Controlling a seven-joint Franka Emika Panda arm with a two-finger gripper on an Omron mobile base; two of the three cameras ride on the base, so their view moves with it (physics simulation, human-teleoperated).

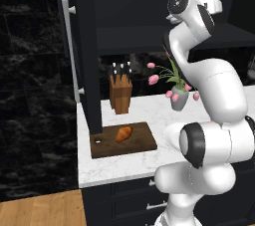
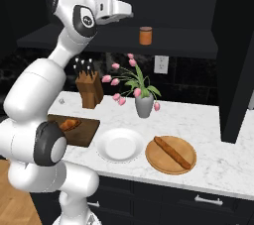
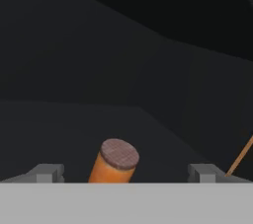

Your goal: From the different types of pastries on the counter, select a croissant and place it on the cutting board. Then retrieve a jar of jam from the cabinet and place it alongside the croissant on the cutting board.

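Note:
The croissant (image 1: 124, 134) (image 2: 70, 124) lies on the dark cutting board (image 1: 142, 139) (image 2: 87, 131) at the left end of the counter (image 2: 198, 120). The jar of jam (image 2: 145, 35) (image 3: 113, 163), orange with a darker lid, stands upright on the shelf of the cabinet (image 2: 178, 38). My gripper (image 2: 128, 12) (image 3: 123, 173) is raised to shelf height, in front of the jar and apart from it. In the hand view the jar stands ahead between the two spread fingertips (image 3: 47, 172), so the gripper is open and holds nothing.
A knife block (image 1: 121, 93) and a vase of pink tulips (image 2: 144, 104) stand at the back of the counter. A white plate (image 2: 119, 144) and a round wooden board (image 2: 159, 163) carrying the long loaf (image 2: 173, 152) sit near the front. The cabinet door with its silver handle (image 1: 67, 46) stands open at the left.

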